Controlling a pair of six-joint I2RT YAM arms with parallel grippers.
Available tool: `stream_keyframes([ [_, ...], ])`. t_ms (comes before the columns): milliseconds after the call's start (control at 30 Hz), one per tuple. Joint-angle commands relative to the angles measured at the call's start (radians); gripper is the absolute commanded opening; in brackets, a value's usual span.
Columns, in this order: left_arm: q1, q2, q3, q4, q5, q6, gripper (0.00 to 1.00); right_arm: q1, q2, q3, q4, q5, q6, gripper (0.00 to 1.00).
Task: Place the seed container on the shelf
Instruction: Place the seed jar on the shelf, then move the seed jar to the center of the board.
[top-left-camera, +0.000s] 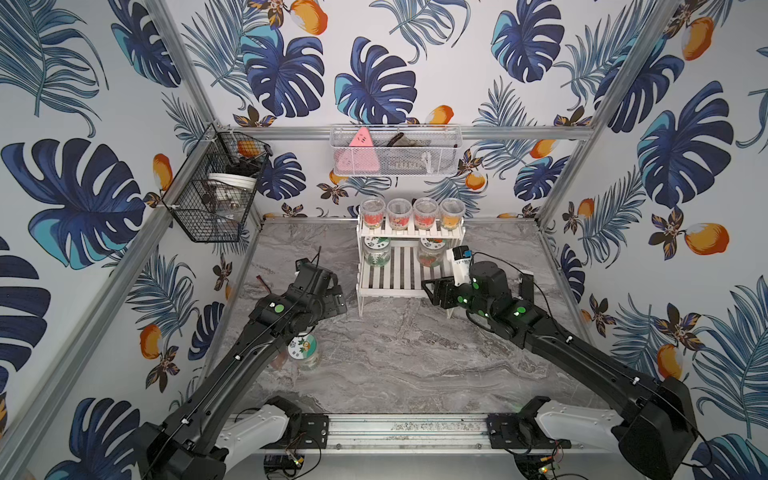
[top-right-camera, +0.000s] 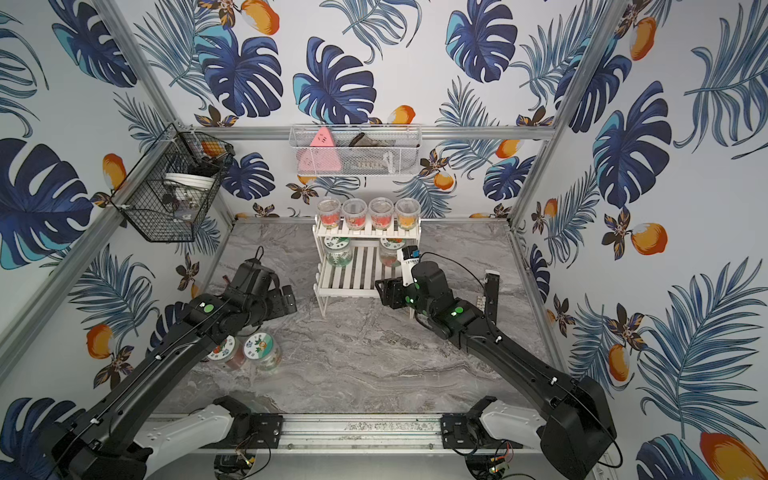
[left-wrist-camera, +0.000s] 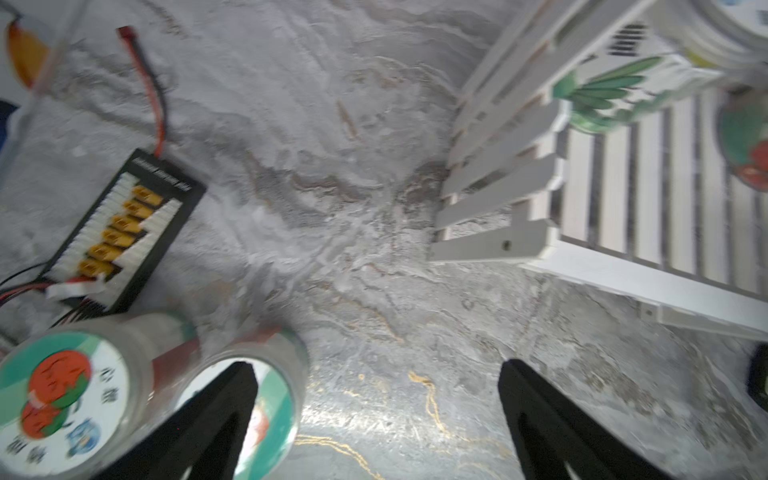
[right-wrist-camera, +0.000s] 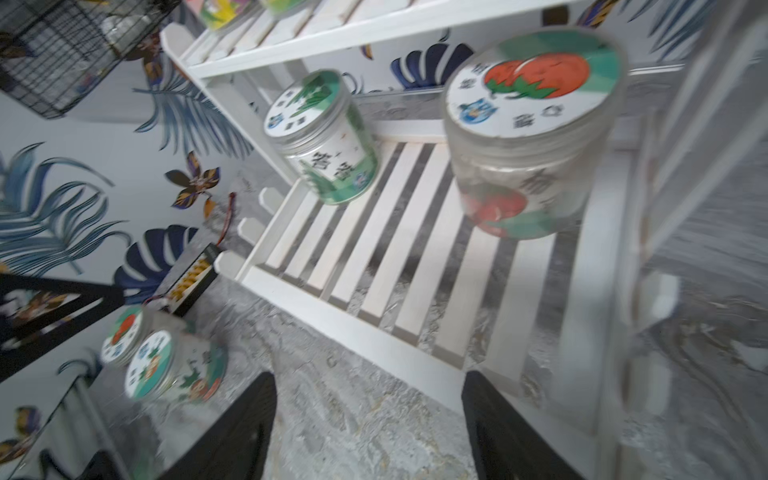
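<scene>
clear round plastic seed jar with tomato-print lid (right-wrist-camera: 532, 124) upright on lower tier of white slatted two-tier shelf (right-wrist-camera: 353, 320), right end. probably light, rigid, smooth-walled and slippery; best pinched across body under lid. right gripper (right-wrist-camera: 368, 382) just before shelf, fingers apart, empty. left gripper (left-wrist-camera: 378, 365) spread wide, nothing clamped, above two more lidded jars (top-right-camera: 262, 351) on grey marble table (left-wrist-camera: 332, 166).

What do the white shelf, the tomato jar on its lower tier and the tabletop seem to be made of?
The shelf: probably painted wood or plastic, matte white, flat slats. The tomato jar: likely clear plastic, slightly cloudy, contents showing through; printed label on its lid. The tabletop: grey veined marble look, mild sheen; stone or printed laminate, I cannot tell.
</scene>
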Motion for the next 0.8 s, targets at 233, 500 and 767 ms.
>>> stream_keyframes([
  [233, 0.052, 0.042, -0.083, -0.165, -0.178, -0.168, 0.99, 0.105, -0.011, -0.027, -0.06, -0.221, -0.078, 0.86],
  [500, 0.052, 0.05, -0.16, -0.143, -0.169, -0.238, 0.99, 0.105, -0.057, -0.077, -0.076, -0.152, -0.125, 0.94],
  [767, 0.052, 0.084, -0.221, -0.108, -0.107, -0.264, 0.99, 0.105, -0.042, -0.08, -0.066, -0.145, -0.122, 0.97],
])
